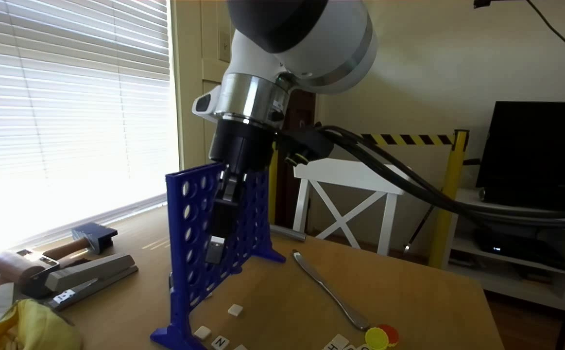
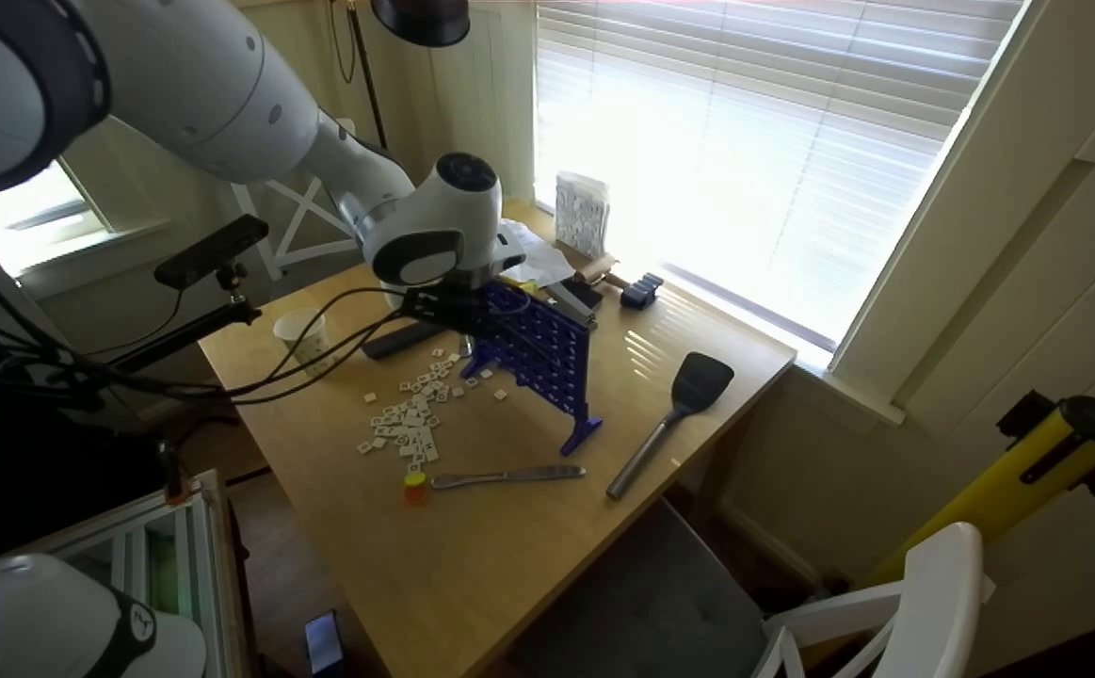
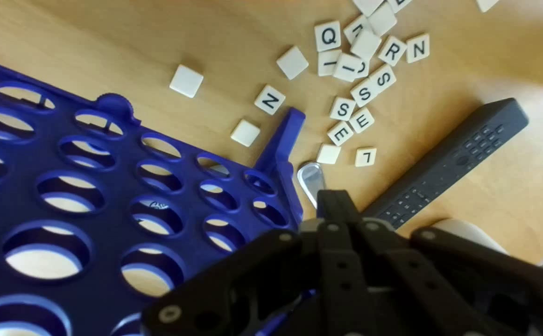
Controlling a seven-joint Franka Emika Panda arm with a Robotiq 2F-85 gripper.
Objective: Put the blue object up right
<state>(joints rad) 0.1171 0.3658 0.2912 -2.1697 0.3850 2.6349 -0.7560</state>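
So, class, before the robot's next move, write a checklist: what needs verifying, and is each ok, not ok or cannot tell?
1. Blue Connect Four-style grid upright in both exterior views: ok.
2. Tool apart from grid: cannot tell; they overlap in an exterior view.
3. Tool shut and empty: ok, as far as visible.
4. Letter tiles well clear of grid: not ok; some lie close by.
5. Table knife apart from grid: ok.

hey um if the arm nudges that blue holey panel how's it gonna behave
The blue panel is likely light for its size, being perforated all over. It could tip if pushed high, standing tall and thin, though its splayed feet should steady it somewhat.
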